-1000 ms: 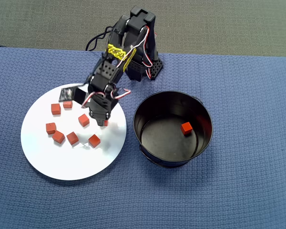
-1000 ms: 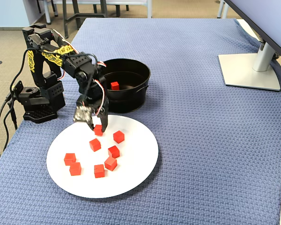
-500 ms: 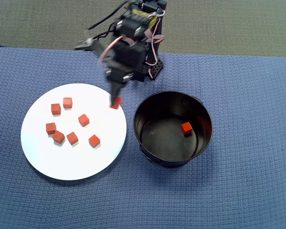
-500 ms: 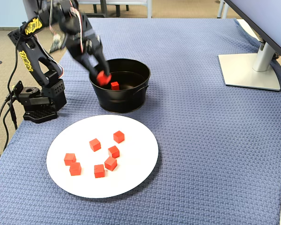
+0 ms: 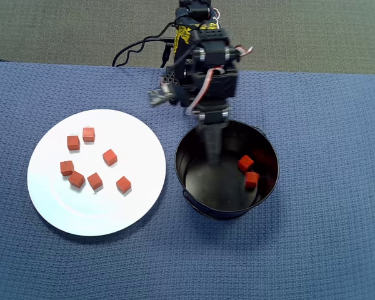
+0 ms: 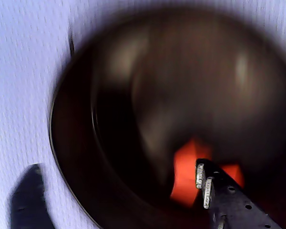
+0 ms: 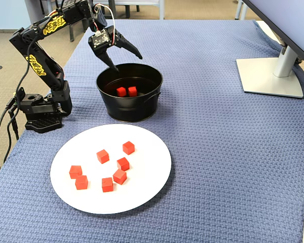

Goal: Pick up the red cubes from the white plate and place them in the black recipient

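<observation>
The gripper [image 7: 127,61] hangs wide open and empty over the round black metal pot [image 7: 142,109], where two matte red cubes [image 7: 127,91] lie. Seven more sit scattered on the glossy white plate [image 7: 147,185] on the blue woven surface [image 7: 223,152].

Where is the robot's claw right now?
In the fixed view the gripper hangs open just above the back rim of the black pot, which holds two red cubes, behind the white plate.
</observation>
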Motion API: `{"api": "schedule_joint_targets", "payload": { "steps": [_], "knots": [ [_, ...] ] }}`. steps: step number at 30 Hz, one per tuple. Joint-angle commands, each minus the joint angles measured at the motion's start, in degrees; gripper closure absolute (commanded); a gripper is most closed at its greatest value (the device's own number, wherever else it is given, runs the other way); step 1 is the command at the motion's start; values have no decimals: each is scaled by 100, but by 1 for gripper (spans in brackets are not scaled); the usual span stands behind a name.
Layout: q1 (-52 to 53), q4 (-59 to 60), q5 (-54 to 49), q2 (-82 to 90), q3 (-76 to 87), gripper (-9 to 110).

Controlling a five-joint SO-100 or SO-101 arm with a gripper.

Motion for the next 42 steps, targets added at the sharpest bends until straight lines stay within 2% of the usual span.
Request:
{"api": "schedule_joint_targets", "payload": {
  "steps": [1, 8, 14, 28, 36, 42],
  "knots": [
    [1819, -378, -1468, 62, 246, 65],
    [3674, -1731, -4852, -88, 1749, 65],
    [4333, -2443, -6759, -448, 2338, 66],
    [4623, -3428, -7225, -1635, 2417, 69],
    [4702, -3797, -7084, -2127, 2303, 70],
    [4720, -3981, -7005, -2505, 2162, 76]
  ]
}}
